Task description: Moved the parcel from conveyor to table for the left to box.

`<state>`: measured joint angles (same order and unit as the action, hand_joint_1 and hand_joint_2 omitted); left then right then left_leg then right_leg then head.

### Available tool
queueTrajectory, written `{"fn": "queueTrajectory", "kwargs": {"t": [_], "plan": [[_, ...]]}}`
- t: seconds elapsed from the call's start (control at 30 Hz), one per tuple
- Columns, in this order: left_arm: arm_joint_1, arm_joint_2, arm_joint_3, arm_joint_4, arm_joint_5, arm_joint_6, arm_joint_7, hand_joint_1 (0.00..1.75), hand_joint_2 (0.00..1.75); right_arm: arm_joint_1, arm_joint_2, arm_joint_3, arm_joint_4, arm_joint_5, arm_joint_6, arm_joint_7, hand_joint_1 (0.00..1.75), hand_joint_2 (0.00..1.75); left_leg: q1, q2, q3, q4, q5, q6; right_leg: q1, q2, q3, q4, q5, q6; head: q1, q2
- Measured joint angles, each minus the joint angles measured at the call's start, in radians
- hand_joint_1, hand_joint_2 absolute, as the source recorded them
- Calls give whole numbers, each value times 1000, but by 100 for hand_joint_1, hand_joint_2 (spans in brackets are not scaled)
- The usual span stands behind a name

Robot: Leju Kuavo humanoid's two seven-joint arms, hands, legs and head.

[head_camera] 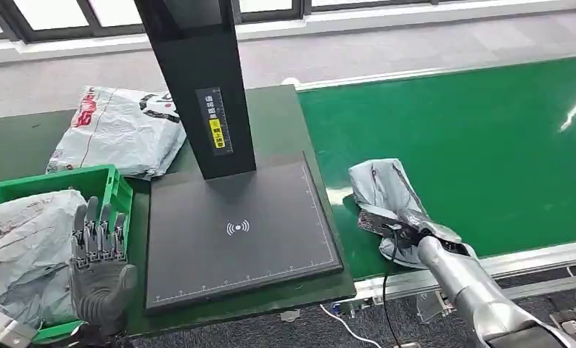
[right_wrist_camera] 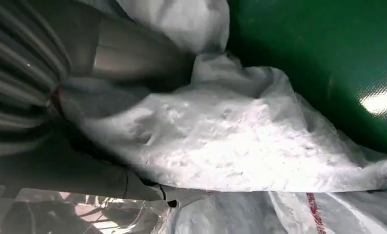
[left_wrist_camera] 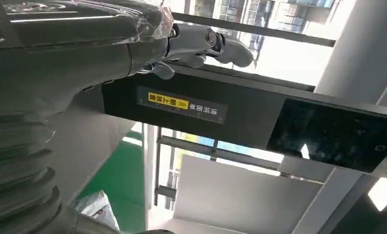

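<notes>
Right hand [head_camera: 405, 233] clamped on grey parcel [head_camera: 383, 190] on green conveyor [head_camera: 474, 145], at 4 o'clock from black table [head_camera: 241, 232]. Left hand [head_camera: 100, 272] raised at 8 o'clock, fingers apart, beside green box [head_camera: 111, 181]

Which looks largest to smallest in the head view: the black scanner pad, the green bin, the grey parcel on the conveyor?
1. Black scanner pad, plainly the largest.
2. Green bin and grey parcel: unsure. The picture's edge crops the bin and parcels cover it; the right hand hides part of the parcel.

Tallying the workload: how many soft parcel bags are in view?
3: a grey parcel on the green conveyor at the right hand, one in the green bin, one on the table behind.
</notes>
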<state>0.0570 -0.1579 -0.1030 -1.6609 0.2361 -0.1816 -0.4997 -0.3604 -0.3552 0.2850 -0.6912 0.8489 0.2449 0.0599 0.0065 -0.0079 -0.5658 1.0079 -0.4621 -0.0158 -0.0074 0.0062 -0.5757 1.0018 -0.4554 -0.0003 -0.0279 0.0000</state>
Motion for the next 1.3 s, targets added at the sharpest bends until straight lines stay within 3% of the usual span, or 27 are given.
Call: {"fn": "queueTrajectory", "kwargs": {"t": [0.33, 0.47, 0.7, 0.77, 1.1, 1.3], "plan": [[14, 0, 0, -10, 1, 2, -9, 0, 175, 22, -25, -6, -31, -96, -3, -10, 175, 175, 0, -4, -2, 0, -1, 1, -1, -2, -1, 0, -2, 2, 0, 0], [25, 3, 2, -17, 8, 4, -31, 0, 175, 103, -24, -130, -110, -569, 267, -198, 175, 175, 0, -7, -4, 0, -2, 1, -1, -4, -1, 0, -3, 3, 0, 0], [47, 2, 21, -34, 8, 3, -50, 0, 175, 217, 31, -286, -281, -944, 336, -236, 175, 175, 0, -6, -15, 0, -4, 1, -2, -3, -6, 1, -4, 3, 0, 0], [52, 0, 26, -42, 6, 2, -52, 0, 175, 229, 59, -319, -336, -979, 325, -224, 175, 175, 0, -4, -8, 0, -4, 2, -3, -2, -7, 1, -5, 3, 0, 0], [67, -2, 35, -59, -5, 2, -56, 0, 175, 261, 114, -376, -445, -1026, 318, -235, 175, 175, -1, -5, -10, 0, -3, 3, -4, -3, -7, 1, -4, 3, 0, 0], [95, -32, 70, -91, -31, 9, -69, 0, 175, 255, 222, -426, -561, -1099, 299, -259, 175, 175, -1, -4, -9, 0, -3, 2, -3, -2, -8, 1, -4, 3, 0, 0]]}}
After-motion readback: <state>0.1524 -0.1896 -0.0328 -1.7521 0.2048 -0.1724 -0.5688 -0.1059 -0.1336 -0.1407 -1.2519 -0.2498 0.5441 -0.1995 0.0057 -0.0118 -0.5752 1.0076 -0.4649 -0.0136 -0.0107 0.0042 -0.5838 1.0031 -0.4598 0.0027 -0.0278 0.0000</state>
